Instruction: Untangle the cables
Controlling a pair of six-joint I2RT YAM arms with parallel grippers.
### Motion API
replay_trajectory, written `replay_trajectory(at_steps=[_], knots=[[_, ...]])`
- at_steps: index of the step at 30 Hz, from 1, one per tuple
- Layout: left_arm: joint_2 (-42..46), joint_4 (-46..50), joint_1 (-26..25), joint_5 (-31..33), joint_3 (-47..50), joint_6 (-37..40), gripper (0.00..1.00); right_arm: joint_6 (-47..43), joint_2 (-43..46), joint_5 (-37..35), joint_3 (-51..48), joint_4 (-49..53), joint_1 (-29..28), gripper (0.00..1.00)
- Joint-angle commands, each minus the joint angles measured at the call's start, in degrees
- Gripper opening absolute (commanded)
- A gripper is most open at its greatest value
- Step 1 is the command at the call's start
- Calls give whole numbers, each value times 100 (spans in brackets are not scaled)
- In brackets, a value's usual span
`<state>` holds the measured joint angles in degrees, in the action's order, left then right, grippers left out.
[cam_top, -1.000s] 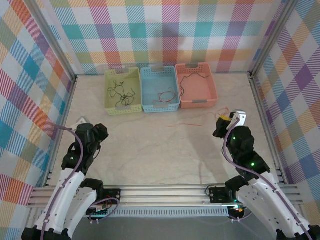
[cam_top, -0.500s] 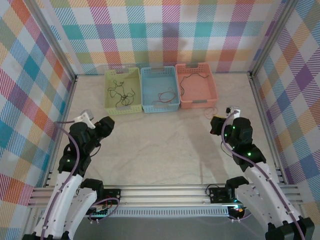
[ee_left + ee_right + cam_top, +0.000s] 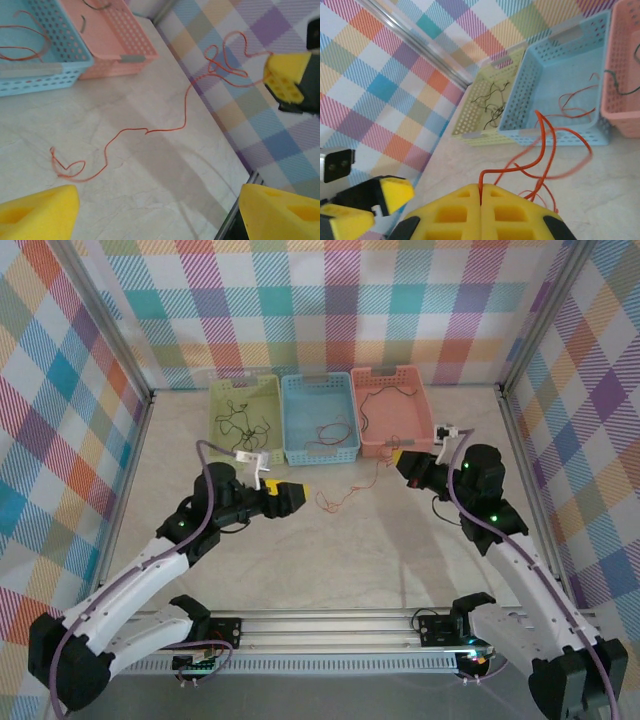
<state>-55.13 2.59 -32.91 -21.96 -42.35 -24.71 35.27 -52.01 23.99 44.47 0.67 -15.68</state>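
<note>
1. Three baskets stand side by side at the far edge of the surface [image 3: 350, 560]: green basket [image 3: 213, 430], blue basket [image 3: 320, 455], pink basket [image 3: 428, 410];
2. black wires [image 3: 243, 425] lie in the green one; a red wire [image 3: 330, 430] in the blue; a dark wire [image 3: 365, 412] in the pink;
3. an orange cable [image 3: 352, 490] squiggles across the surface before the blue basket, rising to the right end effector [image 3: 400, 460];
4. the left end effector [image 3: 297, 496] points at the cable's near end, well above it.
</note>
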Motion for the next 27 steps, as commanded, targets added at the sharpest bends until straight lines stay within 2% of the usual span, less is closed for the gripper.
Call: replay_trajectory(at_steps=[1, 7, 16, 22, 27], knots=[[-383, -312, -247, -170, -361, 615, 85, 479, -251, 606, 258, -342, 4, 0], [-1422, -298, -726, -84, -940, 1138, 86, 761, -531, 994, 412, -478, -3, 0], [-2869, -575, -1014, -173, -1769, 1574, 89, 925, -486, 1204, 646, -263, 4, 0], [-3373, -840, -1188, -283, -2134, 1922, 93, 1064, -488, 1296, 774, -158, 3, 0], [-3737, -787, -1282, -292, -2385, 2131, 90, 1132, -453, 1340, 860, -103, 1, 0]])
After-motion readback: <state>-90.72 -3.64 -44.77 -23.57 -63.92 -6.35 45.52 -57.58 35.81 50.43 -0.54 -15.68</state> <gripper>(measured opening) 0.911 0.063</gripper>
